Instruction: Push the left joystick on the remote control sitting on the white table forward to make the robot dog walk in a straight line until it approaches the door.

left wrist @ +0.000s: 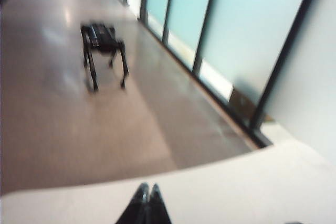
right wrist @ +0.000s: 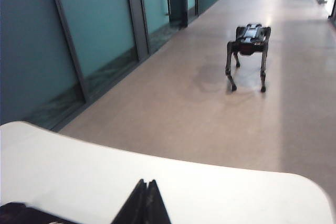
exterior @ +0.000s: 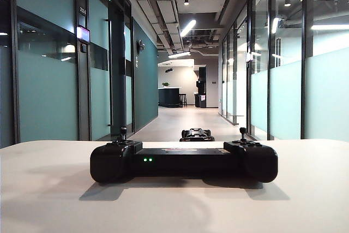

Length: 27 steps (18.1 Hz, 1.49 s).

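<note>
Wrist views show left hand (left wrist: 146,191) and right hand (right wrist: 146,187) pinched closed above white table (right wrist: 220,192).

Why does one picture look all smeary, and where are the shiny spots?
Left wrist view: blurred, so the robot dog looks soft above the shut left gripper. Right wrist view: sharper, with pale glare on the floor beside the dog; right gripper shut. Exterior view: bright ceiling lights, and the remote control casts a soft shadow on the white table.

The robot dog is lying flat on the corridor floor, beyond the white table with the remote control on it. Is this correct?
Not quite. The robot dog is standing on its four legs, not lying flat; the right wrist view shows this. It is indeed on the corridor floor, beyond the white table with the remote control on it.
</note>
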Each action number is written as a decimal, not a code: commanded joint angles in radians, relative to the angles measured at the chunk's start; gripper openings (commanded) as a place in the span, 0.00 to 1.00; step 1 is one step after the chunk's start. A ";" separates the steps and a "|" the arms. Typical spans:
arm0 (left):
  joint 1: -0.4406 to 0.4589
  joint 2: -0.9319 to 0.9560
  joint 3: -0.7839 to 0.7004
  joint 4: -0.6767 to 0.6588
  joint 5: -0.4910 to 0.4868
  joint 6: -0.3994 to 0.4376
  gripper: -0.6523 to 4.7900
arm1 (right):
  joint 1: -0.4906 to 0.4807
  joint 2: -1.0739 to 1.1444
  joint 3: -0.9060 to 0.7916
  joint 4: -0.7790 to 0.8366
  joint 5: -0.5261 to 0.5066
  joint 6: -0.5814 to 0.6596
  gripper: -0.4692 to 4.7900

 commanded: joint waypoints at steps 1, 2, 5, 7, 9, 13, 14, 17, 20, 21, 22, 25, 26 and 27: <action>-0.024 0.071 0.105 -0.171 0.035 0.026 0.11 | 0.087 0.039 0.062 -0.095 0.077 0.054 0.08; -0.024 0.100 0.143 -0.218 0.060 0.027 0.11 | 0.120 0.061 0.095 -0.159 0.114 0.089 0.08; -0.024 0.168 0.222 -0.315 0.167 0.016 0.11 | 0.187 0.120 0.163 -0.256 0.131 0.111 0.08; -0.024 0.223 0.280 -0.402 0.207 -0.003 0.11 | 0.242 0.165 0.190 -0.262 0.132 0.123 0.08; -0.047 0.267 0.319 -0.440 0.203 -0.001 0.11 | 0.292 0.214 0.209 -0.276 0.142 0.176 0.08; -0.091 0.299 0.337 -0.423 0.197 -0.003 0.11 | 0.356 0.362 0.269 -0.401 0.141 0.266 0.08; -0.097 0.300 0.337 -0.428 0.195 -0.003 0.11 | 0.364 0.416 0.296 -0.444 0.137 0.278 0.08; -0.097 0.300 0.337 -0.434 0.183 -0.003 0.11 | 0.366 0.507 0.344 -0.502 0.122 0.358 0.08; -0.097 0.300 0.337 -0.436 0.184 -0.003 0.11 | 0.364 0.560 0.369 -0.508 0.106 0.378 0.09; -0.097 0.300 0.337 -0.436 0.184 -0.003 0.11 | 0.364 0.572 0.369 -0.508 0.090 0.391 0.12; -0.097 0.300 0.337 -0.436 0.184 -0.003 0.11 | 0.363 0.586 0.369 -0.515 0.081 0.407 0.24; -0.097 0.300 0.337 -0.435 0.184 -0.003 0.11 | 0.364 0.638 0.369 -0.516 0.060 0.425 0.71; -0.097 0.300 0.337 -0.435 0.185 -0.003 0.11 | 0.363 0.674 0.369 -0.517 0.045 0.449 0.72; -0.097 0.301 0.337 -0.434 0.188 -0.003 0.11 | 0.363 0.706 0.369 -0.518 0.037 0.457 0.72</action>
